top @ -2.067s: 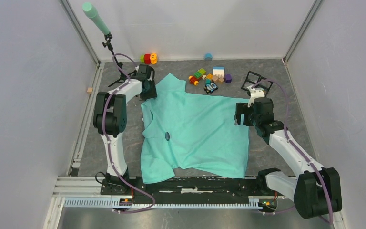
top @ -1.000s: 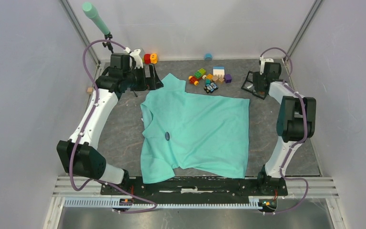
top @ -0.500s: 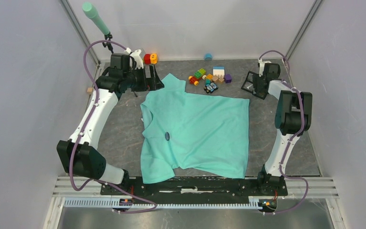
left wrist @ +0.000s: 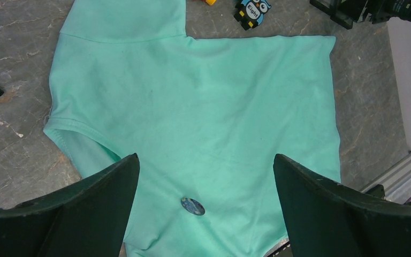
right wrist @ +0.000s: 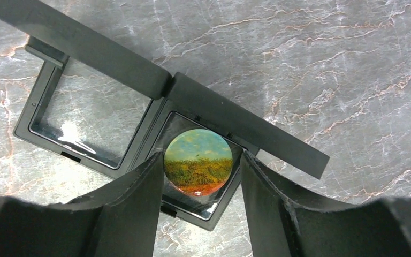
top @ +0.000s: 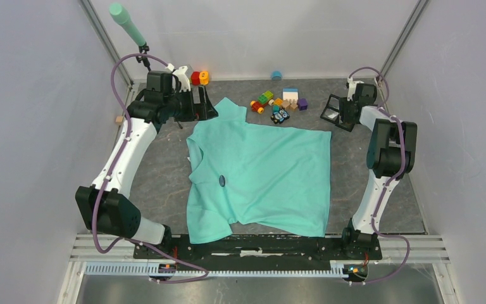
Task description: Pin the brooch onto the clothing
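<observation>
From above, the T-shirt (top: 272, 171) lies spread mid-bench (top: 164, 183), one small brooch (top: 221, 180) on it toward its left edge. The right arm (top: 389, 149) reaches the open black case (top: 336, 109) just beyond its far right corner. The left wrist view shows the left fingers (left wrist: 85, 214) wide apart, empty, above the T-shirt. The right wrist view shows the right fingers (right wrist: 123, 214) apart, straddling a round brooch (right wrist: 198, 162) in the case, not clamped. Picking up seems in hand; next, close squarely and lift. Count: two brooches, one T-shirt, one case.

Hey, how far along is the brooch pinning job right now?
Done: the T-shirt lies spread flat, and a small oval pin already sits on it. In hand: the right fingers flank the round brooch in its open case, not yet gripping. Still to do: lifting, carrying, pinning it.
</observation>
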### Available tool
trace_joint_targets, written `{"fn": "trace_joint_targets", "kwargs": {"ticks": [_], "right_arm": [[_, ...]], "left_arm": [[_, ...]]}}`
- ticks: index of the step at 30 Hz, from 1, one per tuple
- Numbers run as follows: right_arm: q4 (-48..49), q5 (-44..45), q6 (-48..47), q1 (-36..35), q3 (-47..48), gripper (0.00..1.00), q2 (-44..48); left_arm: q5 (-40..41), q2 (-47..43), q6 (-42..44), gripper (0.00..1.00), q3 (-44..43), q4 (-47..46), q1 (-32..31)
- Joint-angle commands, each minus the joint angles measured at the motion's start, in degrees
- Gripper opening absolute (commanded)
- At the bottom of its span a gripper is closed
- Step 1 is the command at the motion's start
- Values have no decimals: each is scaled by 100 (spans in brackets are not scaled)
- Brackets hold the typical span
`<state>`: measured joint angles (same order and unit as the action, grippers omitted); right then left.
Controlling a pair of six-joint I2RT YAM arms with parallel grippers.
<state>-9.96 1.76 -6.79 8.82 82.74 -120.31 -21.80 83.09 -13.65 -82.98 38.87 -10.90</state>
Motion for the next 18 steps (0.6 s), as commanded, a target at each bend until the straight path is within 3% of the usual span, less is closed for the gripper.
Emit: {"fn": "trace_joint_targets", "kwargs": {"ticks": [1,10,18], "right_arm": [[-9,-159,125,39,146,57,-166],[28,-430,178,41,33,43,134],[121,-514,228,39,-378,40,889]], "left_arm": [[-140,-91,99,100,27,-178,0],[-131,-88,83,100,56,-205,0],[-215,-118,38,100,114,-283,0]]}}
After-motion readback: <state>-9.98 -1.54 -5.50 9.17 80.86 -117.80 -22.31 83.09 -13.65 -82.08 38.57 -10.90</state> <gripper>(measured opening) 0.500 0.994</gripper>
